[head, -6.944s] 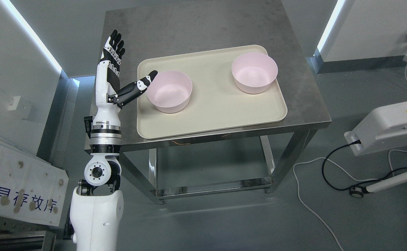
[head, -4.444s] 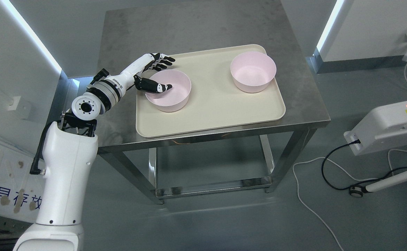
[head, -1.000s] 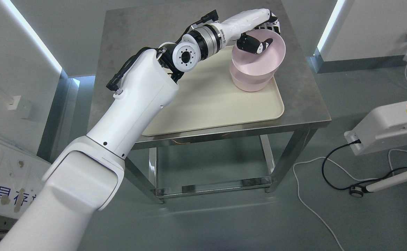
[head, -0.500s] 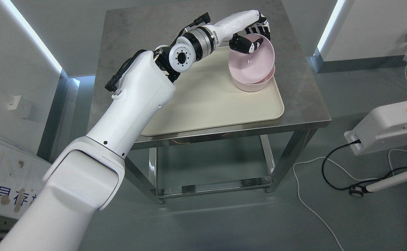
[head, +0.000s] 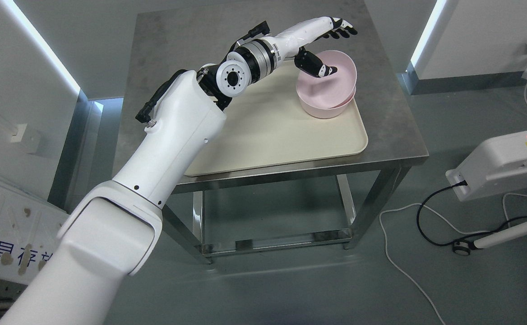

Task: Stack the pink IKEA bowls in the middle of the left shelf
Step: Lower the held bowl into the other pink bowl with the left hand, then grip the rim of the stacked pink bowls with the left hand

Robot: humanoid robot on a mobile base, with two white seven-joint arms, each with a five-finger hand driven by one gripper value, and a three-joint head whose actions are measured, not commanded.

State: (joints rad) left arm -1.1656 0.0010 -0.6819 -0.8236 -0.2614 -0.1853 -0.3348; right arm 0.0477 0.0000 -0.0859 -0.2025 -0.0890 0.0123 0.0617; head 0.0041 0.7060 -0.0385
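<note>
Two pink bowls (head: pixel 329 88), round and smooth with a matte plastic look, sit nested one in the other at the far right corner of a cream tray (head: pixel 281 135); the upper bowl rests slightly tilted in the lower one, so its rim stands a little higher on the right side. The tray is a shallow rectangle with rounded corners and a low raised lip, and it lies on a brushed steel surface (head: pixel 394 131) with a dull, faintly mottled top and square metal legs. The left robot hand (head: pixel 324 47) reaches over the bowls from the left on a glossy white arm with a ribbed metal wrist joint. Its fingers (head: pixel 342 30) are stretched out flat beyond the far rim, spread and holding nothing, while the black thumb (head: pixel 315 67) dips over the far-left rim into the upper bowl; whether it touches the bowl cannot be told.
</note>
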